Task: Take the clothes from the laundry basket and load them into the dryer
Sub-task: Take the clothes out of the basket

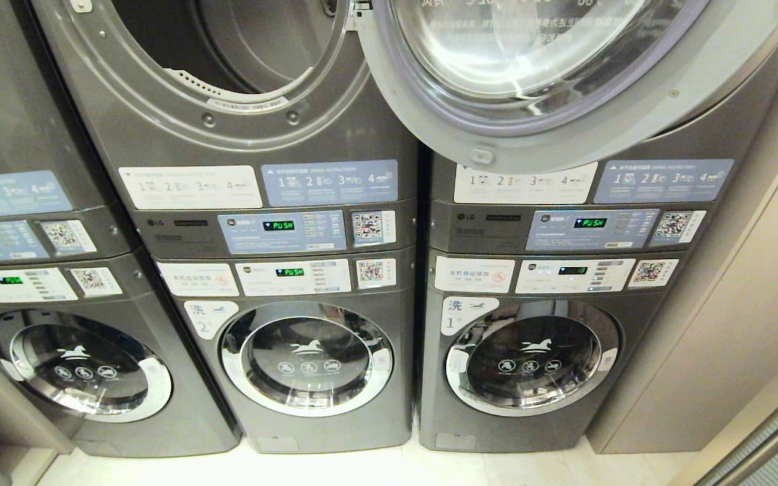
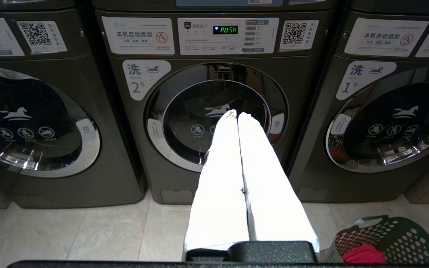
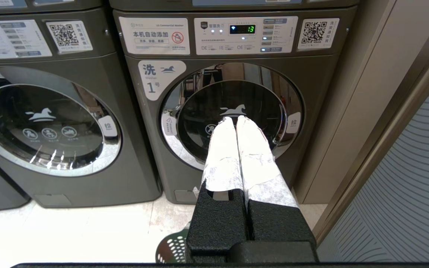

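You are facing a row of dark grey stacked laundry machines on a pale tiled floor (image 2: 88, 230). In the head view the upper dryer's round glass door (image 1: 551, 74) stands swung open to the right, leaving the dryer's drum opening (image 1: 227, 47) exposed at top centre. Below it sit the closed front-loading washer marked 2 (image 1: 306, 358) and, to its right, the closed washer marked 1 (image 1: 531, 356). Neither arm shows in the head view.

Your left gripper (image 2: 237, 114), with long white-wrapped fingers, points at the door of washer 2; its fingers (image 2: 222, 167) lie pressed together with nothing between them. Your right gripper (image 3: 235, 119), its fingers wrapped in crinkled white tape, points at the door of washer 1, and those fingers (image 3: 253, 156) are likewise pressed together and empty.

The dark green plastic laundry basket with round-holed walls (image 2: 397, 238) stands on the floor in front of washer 1, low beside the left gripper's base; a sliver of its rim (image 3: 173, 247) shows under the right gripper too. The bright red fabric clothes (image 2: 363, 255) lie bundled inside the basket.
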Controlling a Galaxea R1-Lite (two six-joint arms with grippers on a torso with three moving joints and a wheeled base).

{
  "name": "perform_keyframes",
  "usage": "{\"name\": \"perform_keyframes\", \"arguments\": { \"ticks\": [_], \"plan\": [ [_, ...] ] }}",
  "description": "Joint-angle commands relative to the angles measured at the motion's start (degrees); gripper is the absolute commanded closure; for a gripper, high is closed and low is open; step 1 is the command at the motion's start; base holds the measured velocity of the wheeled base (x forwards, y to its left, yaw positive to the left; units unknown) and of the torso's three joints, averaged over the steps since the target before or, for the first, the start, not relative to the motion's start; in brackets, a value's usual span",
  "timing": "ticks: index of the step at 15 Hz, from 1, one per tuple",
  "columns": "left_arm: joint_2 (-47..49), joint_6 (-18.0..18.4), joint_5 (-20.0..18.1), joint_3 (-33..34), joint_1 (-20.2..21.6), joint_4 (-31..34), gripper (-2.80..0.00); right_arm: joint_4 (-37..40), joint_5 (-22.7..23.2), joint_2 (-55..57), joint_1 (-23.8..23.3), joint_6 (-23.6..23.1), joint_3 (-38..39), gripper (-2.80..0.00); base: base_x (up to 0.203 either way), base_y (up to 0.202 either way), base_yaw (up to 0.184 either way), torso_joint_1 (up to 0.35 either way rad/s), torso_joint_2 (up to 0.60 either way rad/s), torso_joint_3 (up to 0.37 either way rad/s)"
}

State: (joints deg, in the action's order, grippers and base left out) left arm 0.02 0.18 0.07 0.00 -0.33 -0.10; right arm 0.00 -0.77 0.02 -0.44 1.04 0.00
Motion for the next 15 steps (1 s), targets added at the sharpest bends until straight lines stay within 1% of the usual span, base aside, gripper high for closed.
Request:
{"name": "perform_keyframes", "arguments": {
  "ticks": [1,15],
  "plan": [
    [-0.02,0.0,0.01,0.0,-0.02,0.01,0.0,0.0,-0.02,-0.04,0.0,0.02,0.0,0.0,0.0,0.0,0.0,-0.068,0.14,0.077],
    [-0.02,0.0,0.01,0.0,-0.02,0.01,0.0,0.0,-0.02,-0.07,0.0,0.02,0.0,0.0,0.0,0.0,0.0,-0.067,0.14,0.076]
  ]
}}
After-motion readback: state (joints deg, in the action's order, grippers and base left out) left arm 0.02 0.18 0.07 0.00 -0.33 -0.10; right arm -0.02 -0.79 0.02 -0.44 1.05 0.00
